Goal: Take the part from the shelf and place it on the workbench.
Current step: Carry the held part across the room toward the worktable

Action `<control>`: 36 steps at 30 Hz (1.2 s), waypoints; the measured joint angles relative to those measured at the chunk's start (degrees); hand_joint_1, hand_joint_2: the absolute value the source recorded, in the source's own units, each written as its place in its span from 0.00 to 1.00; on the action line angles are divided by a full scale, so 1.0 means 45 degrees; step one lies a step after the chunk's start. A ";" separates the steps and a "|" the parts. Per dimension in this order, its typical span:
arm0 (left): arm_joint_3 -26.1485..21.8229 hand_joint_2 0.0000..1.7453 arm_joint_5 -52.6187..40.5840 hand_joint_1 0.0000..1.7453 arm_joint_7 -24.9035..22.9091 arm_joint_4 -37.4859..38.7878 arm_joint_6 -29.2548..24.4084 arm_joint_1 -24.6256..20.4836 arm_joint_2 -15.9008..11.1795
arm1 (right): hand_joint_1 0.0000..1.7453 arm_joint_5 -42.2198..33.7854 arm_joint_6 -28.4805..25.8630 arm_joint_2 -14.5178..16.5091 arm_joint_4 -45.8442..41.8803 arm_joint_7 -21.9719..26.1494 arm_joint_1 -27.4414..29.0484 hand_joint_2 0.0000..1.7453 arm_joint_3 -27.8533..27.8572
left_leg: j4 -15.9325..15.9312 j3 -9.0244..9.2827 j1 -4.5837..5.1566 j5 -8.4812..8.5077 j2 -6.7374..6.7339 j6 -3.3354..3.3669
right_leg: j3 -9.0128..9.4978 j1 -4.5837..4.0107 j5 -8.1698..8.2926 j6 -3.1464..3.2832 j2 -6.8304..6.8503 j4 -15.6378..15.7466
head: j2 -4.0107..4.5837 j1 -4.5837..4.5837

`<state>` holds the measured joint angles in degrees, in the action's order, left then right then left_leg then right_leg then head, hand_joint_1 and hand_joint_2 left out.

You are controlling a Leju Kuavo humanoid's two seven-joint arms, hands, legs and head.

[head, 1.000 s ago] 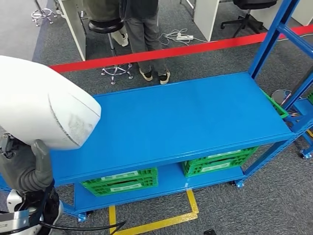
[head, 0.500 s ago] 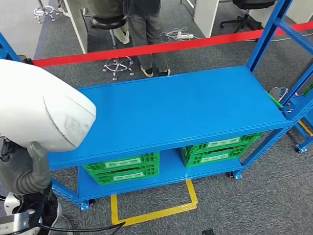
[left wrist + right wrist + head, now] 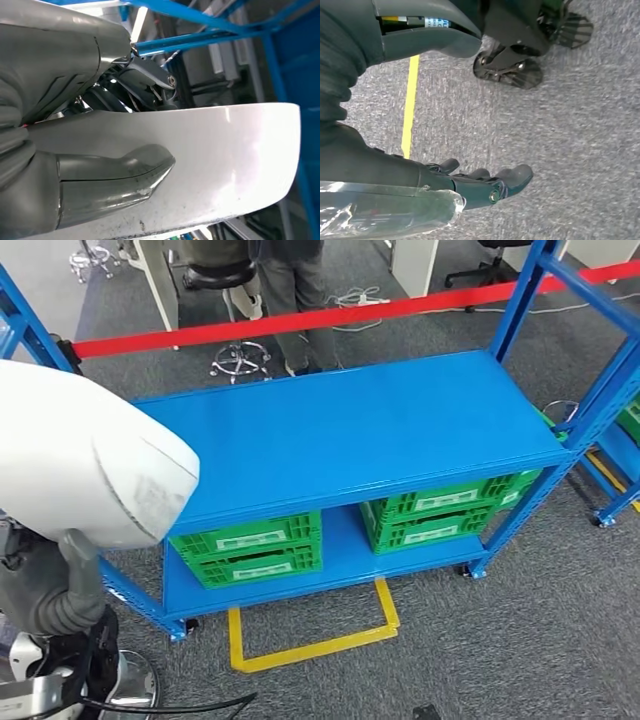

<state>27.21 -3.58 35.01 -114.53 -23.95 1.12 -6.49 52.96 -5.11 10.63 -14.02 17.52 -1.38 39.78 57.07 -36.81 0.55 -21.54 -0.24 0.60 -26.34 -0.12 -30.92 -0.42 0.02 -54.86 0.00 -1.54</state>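
While the white part (image 3: 83, 465) sits in my left hand (image 3: 49, 585), I judge the pick-up done and the carry under way; setting it down is what's left. In the left wrist view the part (image 3: 211, 160) runs long past the hand, the thumb pressed across its near face and the darker fingers (image 3: 151, 82) closed on its far side, so it is clamped between them. It hangs just beside the end of the blue rack (image 3: 347, 435), which I take for the shelf. My right hand (image 3: 486, 185) hangs over the carpet, fingers straight and loosely apart, holding nothing.
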 joint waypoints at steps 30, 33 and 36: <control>0.0069 1.00 -0.0326 1.00 -0.0008 -0.0018 -0.0170 0.0046 -0.0180 | 0.00 -0.0128 -0.0015 0.0009 0.0042 0.0158 -0.0068 1.00 -0.0006 | -0.0208 -0.0070 0.0020 0.0296 -0.0044 0.0039 | 0.0419 0.0040 -0.0228 -0.0125 0.0002 0.0209 | 0.0002 0.0029; 0.0107 1.00 -0.0328 1.00 -0.0010 -0.0018 -0.0225 0.0126 -0.0256 | 0.00 -0.0143 -0.0001 -0.0013 0.0050 0.0262 -0.0024 1.00 -0.0006 | 0.0855 -0.0456 -0.0055 -0.0933 -0.0006 -0.0160 | 0.0052 0.0046 0.0080 0.0185 0.0076 0.0205 | 0.0002 0.0098; 0.0137 1.00 0.0196 1.00 -0.0091 -0.0019 -0.0137 0.0233 -0.0265 | 0.00 -0.0249 0.0044 -0.0021 0.0050 0.0327 0.0021 1.00 -0.0005 | 0.3182 -0.0873 -0.0093 -0.2281 -0.0004 -0.0263 | -0.0322 0.0000 0.0415 0.0273 0.0089 0.0172 | 0.0000 0.0176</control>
<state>27.83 -2.70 34.60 -114.62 -24.57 2.17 -7.68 51.84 -4.92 10.54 -13.79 18.99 -1.28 39.76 71.39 -40.74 0.13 -31.80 -0.25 -0.59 -27.79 -0.12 -29.05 0.81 0.42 -54.09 0.00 -0.74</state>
